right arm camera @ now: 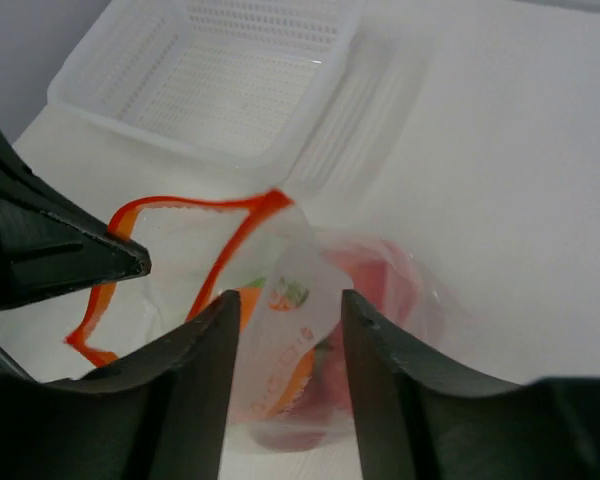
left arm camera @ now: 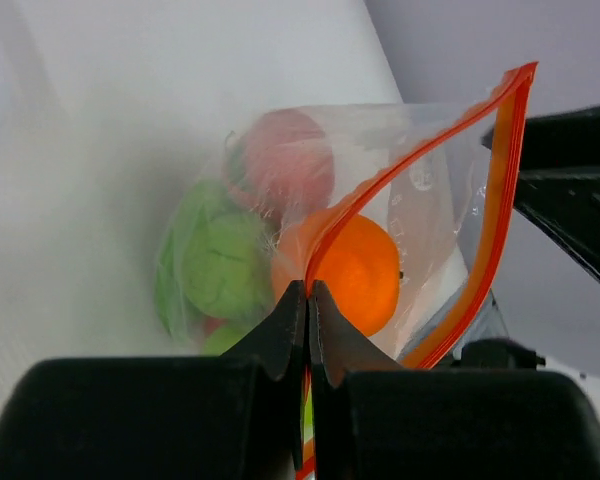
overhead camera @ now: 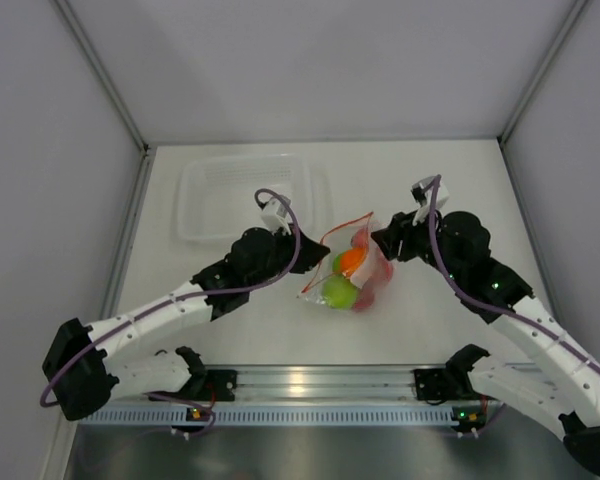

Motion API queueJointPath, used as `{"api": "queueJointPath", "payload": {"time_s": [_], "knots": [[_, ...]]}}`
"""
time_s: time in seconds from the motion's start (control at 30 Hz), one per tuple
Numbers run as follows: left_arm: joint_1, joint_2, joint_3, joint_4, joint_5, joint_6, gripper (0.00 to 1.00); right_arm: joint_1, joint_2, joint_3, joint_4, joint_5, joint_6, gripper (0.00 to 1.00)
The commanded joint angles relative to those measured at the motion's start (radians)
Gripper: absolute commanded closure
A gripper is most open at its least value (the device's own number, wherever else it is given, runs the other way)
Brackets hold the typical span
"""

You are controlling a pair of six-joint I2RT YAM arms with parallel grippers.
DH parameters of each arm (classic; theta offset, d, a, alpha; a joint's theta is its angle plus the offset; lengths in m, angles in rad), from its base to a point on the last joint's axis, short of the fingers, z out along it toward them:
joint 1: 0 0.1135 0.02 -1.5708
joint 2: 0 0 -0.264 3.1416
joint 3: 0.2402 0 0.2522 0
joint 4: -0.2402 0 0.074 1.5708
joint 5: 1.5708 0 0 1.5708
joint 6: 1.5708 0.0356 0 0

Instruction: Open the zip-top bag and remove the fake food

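The zip-top bag point(overhead camera: 332, 240) stands in the middle of the table, its orange-red mouth strip pulled open. Inside it are the fake food pieces: an orange ball point(overhead camera: 351, 261), a lime green one point(overhead camera: 338, 291) and red-pink ones point(overhead camera: 372, 290). My left gripper point(overhead camera: 315, 262) is shut on the near lip of the mouth strip point(left arm camera: 325, 235); the left wrist view shows the orange fruit point(left arm camera: 355, 270), green fruit point(left arm camera: 220, 265) and red fruit point(left arm camera: 285, 160). My right gripper point(overhead camera: 382, 244) is open, its fingers astride the bag's point(right arm camera: 298, 290) other side without clamping it.
A clear rigid tub point(overhead camera: 195, 225) with a ribbed floor sits behind and left of the bag, and also shows in the right wrist view point(right arm camera: 90, 85). Grey walls close in the table on three sides. The arms' base rail runs along the near edge.
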Motion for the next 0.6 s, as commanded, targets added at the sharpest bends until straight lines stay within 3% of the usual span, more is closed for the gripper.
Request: {"api": "queueJointPath", "payload": {"time_s": [0.0,0.17,0.33,0.57], "knots": [[-0.026,-0.028,-0.056,0.053,-0.282,-0.293,1.0,-0.009,-0.013,0.052,0.019,0.126,0.207,0.5],[-0.124,-0.072,-0.102,0.054,-0.488,-0.417,1.0,-0.009,-0.037,0.013,0.027,0.108,0.347,0.44],[-0.17,-0.053,-0.077,0.054,-0.517,-0.436,1.0,0.011,0.038,0.043,0.031,-0.021,0.435,0.48],[-0.201,0.021,-0.018,0.056,-0.514,-0.432,1.0,0.154,0.2,0.195,-0.114,0.172,0.332,0.45]]}}
